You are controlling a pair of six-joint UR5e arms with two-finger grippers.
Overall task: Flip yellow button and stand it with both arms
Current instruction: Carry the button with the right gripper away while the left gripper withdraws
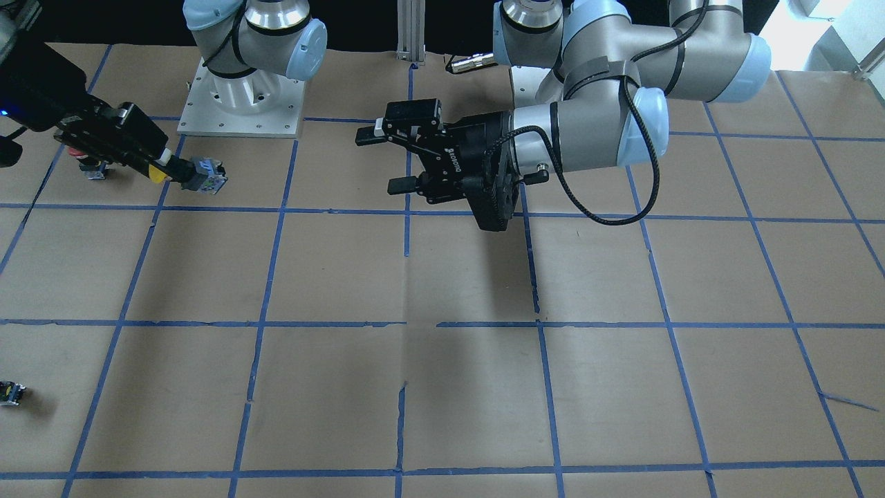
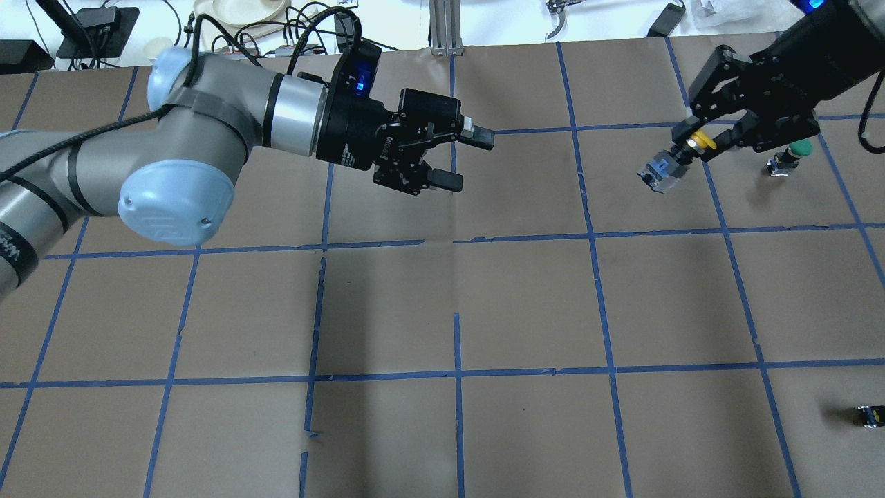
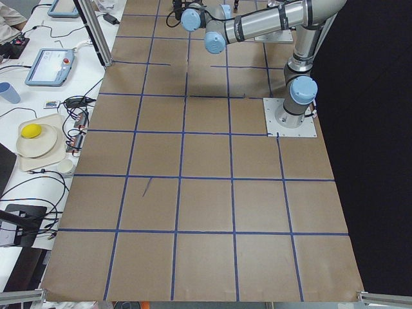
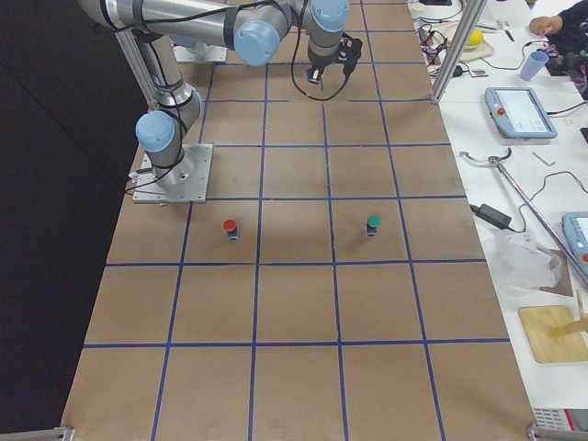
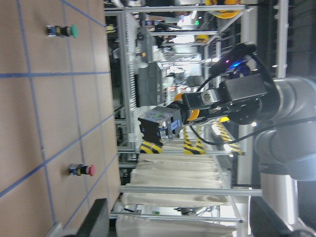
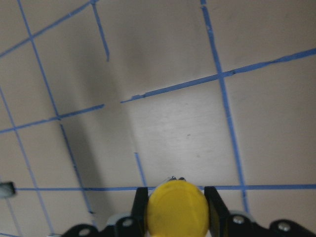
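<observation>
My right gripper (image 2: 695, 146) is shut on the yellow button (image 2: 662, 173). It grips the button at the yellow cap, and the grey-black body sticks out sideways toward the table's middle. The button is off the table. In the front view the right gripper (image 1: 162, 169) and the button (image 1: 206, 174) are at the left. The right wrist view shows the yellow cap (image 6: 177, 210) between the fingers (image 6: 141, 207). My left gripper (image 2: 467, 159) is open and empty, pointing toward the button from well apart. The left wrist view shows the held button (image 5: 158, 126).
A green-capped button (image 2: 795, 151) stands just behind the right gripper. A red-capped button (image 1: 90, 166) stands near it, partly hidden by the gripper. The red-capped button is at the near right. The table (image 2: 525, 297) is brown paper with a blue tape grid.
</observation>
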